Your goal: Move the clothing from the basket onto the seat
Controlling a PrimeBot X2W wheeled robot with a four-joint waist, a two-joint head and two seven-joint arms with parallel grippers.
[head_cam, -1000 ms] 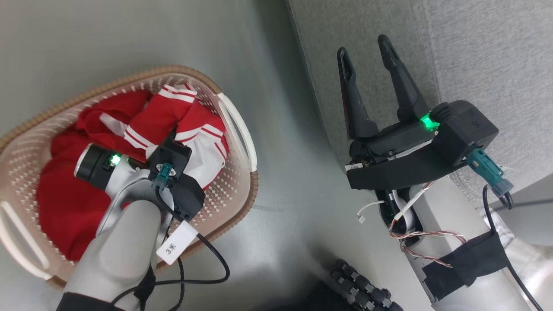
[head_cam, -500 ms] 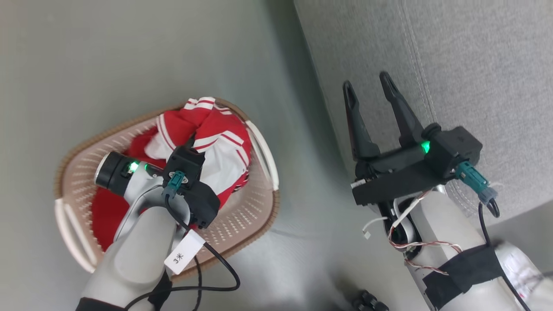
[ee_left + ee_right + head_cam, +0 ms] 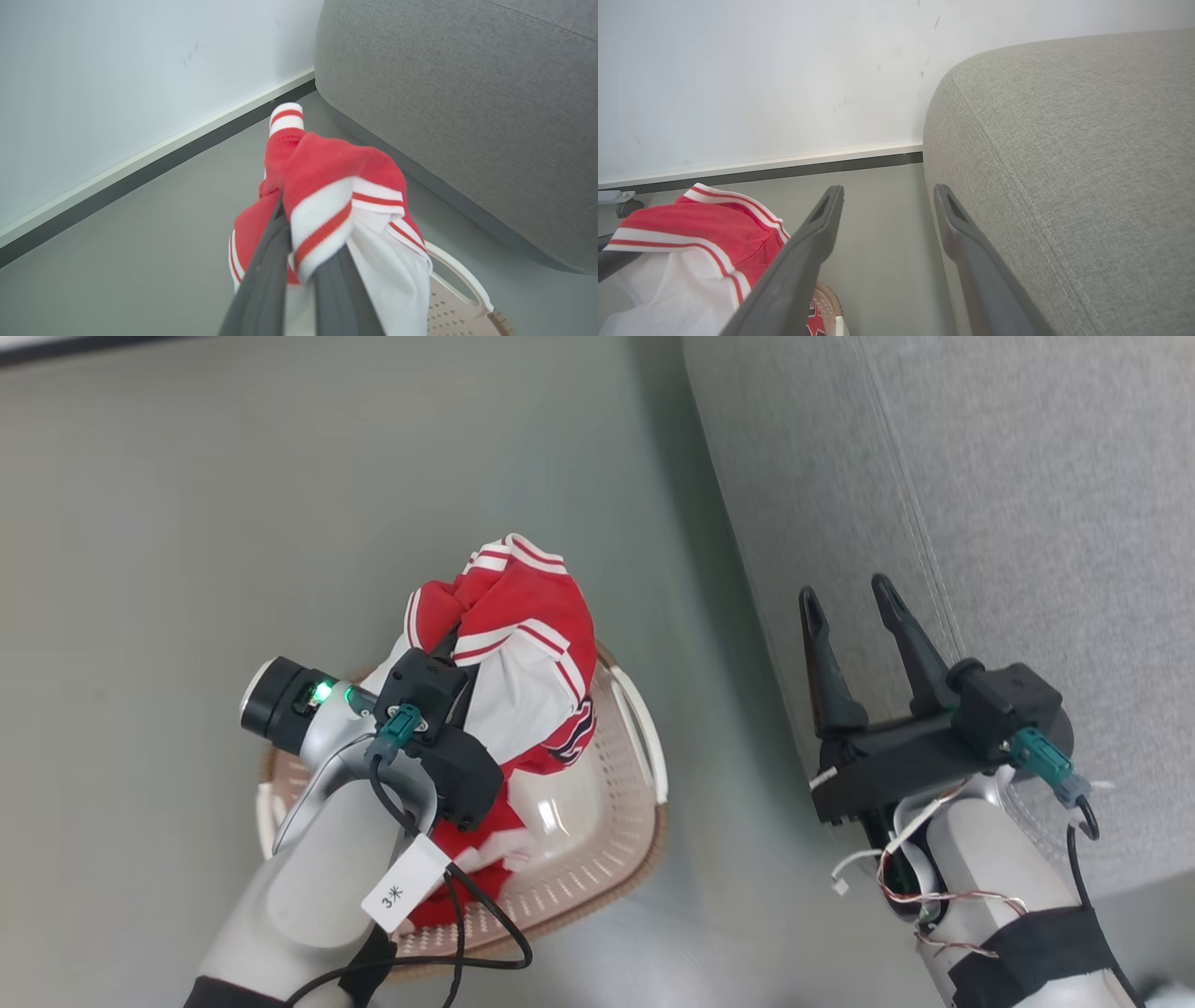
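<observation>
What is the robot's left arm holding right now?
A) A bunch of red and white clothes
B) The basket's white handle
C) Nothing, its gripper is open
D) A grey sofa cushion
A: the left gripper is shut on the clothing, a red and white bundle held up over the basket.

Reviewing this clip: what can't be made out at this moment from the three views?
Left gripper fingertips: left wrist view, buried in the clothing they clamp.
Basket contents: head view, the left forearm and hanging bundle cover most of it; whether the red fabric beneath lies loose is unclear.
Jersey print: head view, folded, a dark fragment visible.
Seat top: head view, cut off by the frame edges.
</observation>
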